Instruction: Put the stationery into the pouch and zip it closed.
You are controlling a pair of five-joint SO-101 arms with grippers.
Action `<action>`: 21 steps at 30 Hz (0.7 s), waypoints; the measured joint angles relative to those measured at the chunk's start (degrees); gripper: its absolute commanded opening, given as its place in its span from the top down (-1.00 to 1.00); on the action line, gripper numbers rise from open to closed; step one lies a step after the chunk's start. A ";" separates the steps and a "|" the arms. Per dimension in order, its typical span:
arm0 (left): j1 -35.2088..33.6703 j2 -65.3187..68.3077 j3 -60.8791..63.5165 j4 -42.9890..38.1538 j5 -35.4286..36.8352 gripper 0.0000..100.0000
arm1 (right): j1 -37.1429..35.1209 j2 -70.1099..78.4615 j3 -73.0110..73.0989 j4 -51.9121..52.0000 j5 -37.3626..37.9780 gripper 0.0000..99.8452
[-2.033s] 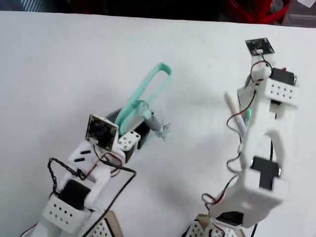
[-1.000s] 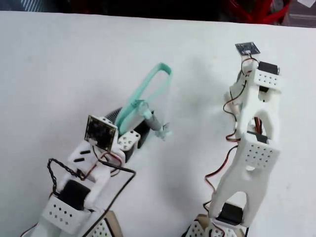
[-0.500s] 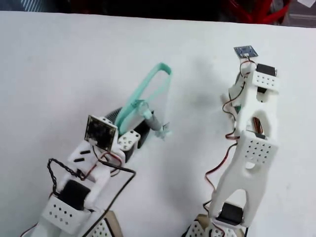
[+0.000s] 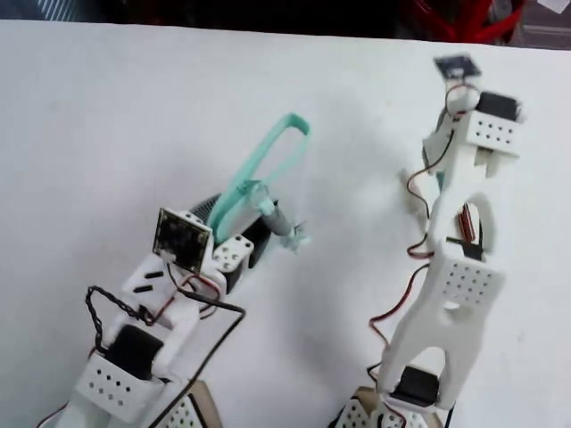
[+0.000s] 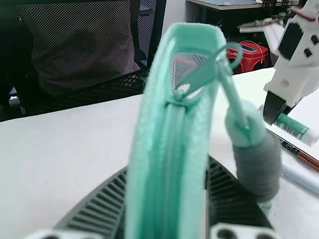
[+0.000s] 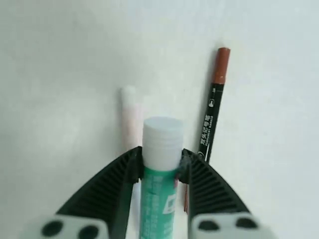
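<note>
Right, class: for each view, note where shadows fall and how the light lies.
High view: a soft, faint shadow on the table beside the pouch. Left wrist view: bright table, dim room behind. Right wrist view: even light, barely any shadow from the glue stick.

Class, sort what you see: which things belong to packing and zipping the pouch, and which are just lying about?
Belong to the job:
mint pouch
zip pull
glue stick
brown-capped pen
white pen

Just lying about:
mesh chair
red object behind the table
</note>
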 measured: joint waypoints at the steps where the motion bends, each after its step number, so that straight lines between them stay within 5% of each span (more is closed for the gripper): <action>1: 0.00 0.00 0.00 0.00 0.00 0.62 | -0.44 -1.76 -1.41 1.93 0.00 0.92; 11: 0.00 0.00 0.00 0.00 0.00 0.62 | -5.98 -28.84 7.82 5.89 -8.00 0.96; 21: 0.00 0.00 0.00 0.00 0.00 0.62 | -28.31 -67.60 39.38 -6.77 -8.97 0.96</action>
